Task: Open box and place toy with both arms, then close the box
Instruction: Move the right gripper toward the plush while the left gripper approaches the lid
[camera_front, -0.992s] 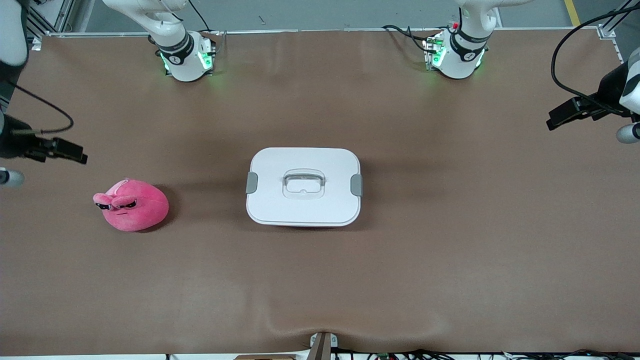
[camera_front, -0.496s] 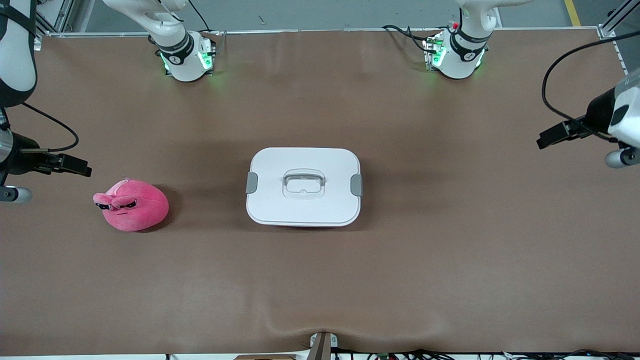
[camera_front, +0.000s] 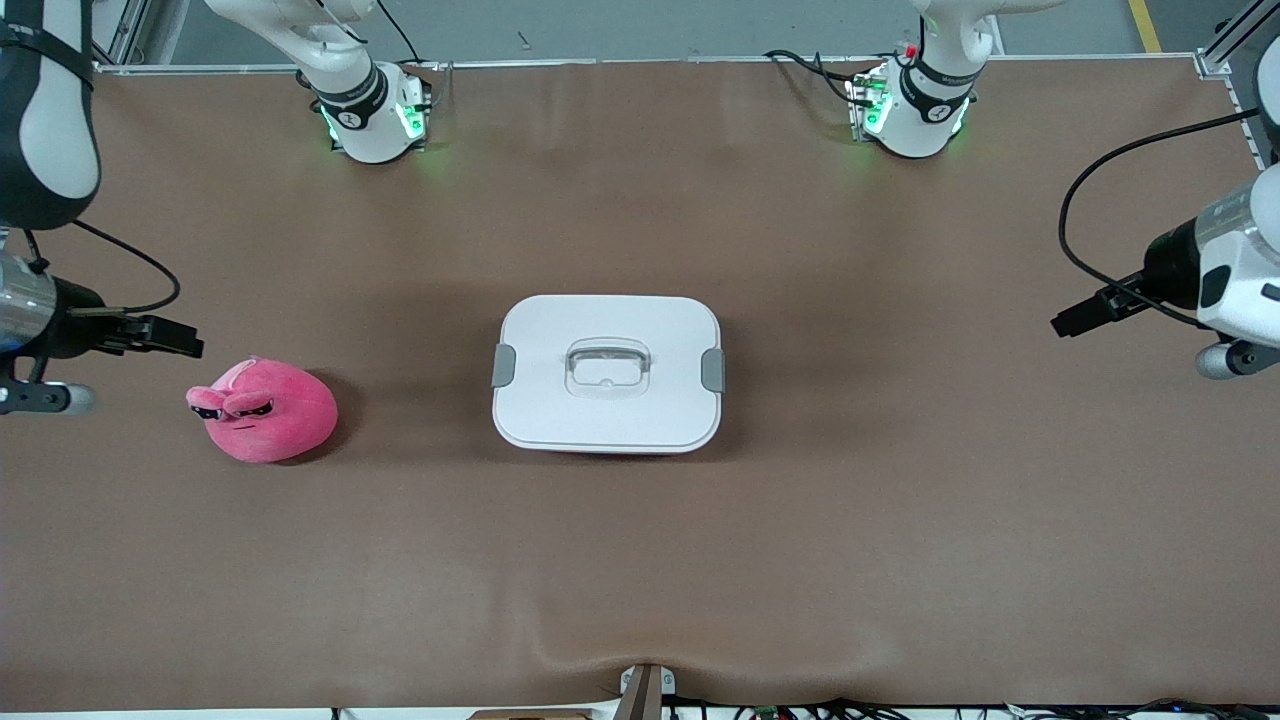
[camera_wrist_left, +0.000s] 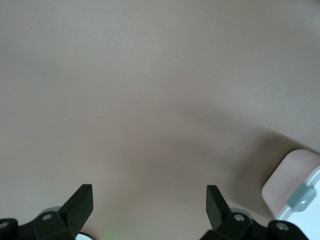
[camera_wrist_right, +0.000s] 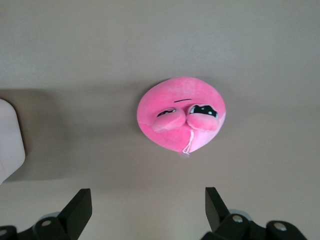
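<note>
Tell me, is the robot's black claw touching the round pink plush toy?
Apart. In the right wrist view, bare table separates the open right gripper from the round pink plush toy.

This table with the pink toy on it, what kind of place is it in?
Probably a robot lab or test bench: four arms bolted along a brown-covered table, cables at its edges, and only a plush toy and a lidded box laid out.

One box (camera_front: 606, 372), one toy (camera_front: 264, 410), four arms (camera_front: 45, 110).
</note>
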